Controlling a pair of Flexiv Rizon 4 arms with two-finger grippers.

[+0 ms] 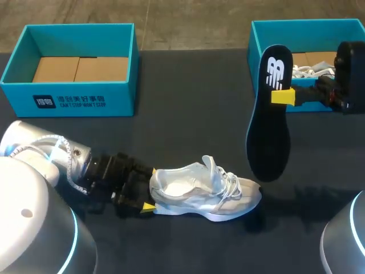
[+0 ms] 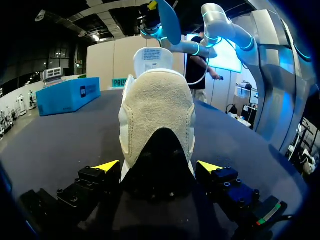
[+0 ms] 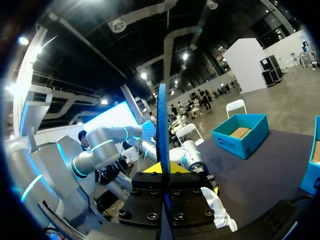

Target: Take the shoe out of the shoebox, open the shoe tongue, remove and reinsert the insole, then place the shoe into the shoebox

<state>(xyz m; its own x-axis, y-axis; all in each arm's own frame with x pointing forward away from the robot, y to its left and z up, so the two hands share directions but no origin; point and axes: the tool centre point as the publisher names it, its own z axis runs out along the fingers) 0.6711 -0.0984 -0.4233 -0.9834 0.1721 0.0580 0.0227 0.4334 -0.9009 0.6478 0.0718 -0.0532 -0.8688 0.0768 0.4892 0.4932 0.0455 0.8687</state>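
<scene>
shoe: white, upright on table, tongue up | insole: black, aloft, vertical | left shoebox, right shoebox: teal, open

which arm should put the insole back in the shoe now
Right. The right arm's fingers pinch the dark insole, which hangs upright over the table near the toe of the white shoe. The left fingers grip the shoe's heel on the table, so that arm looks better used steadying it.

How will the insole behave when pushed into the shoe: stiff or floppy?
Probably fairly stiff: the insole hangs straight from the right tool, pinched near one end. Likely light, being thin edge-on in the right wrist view.
</scene>
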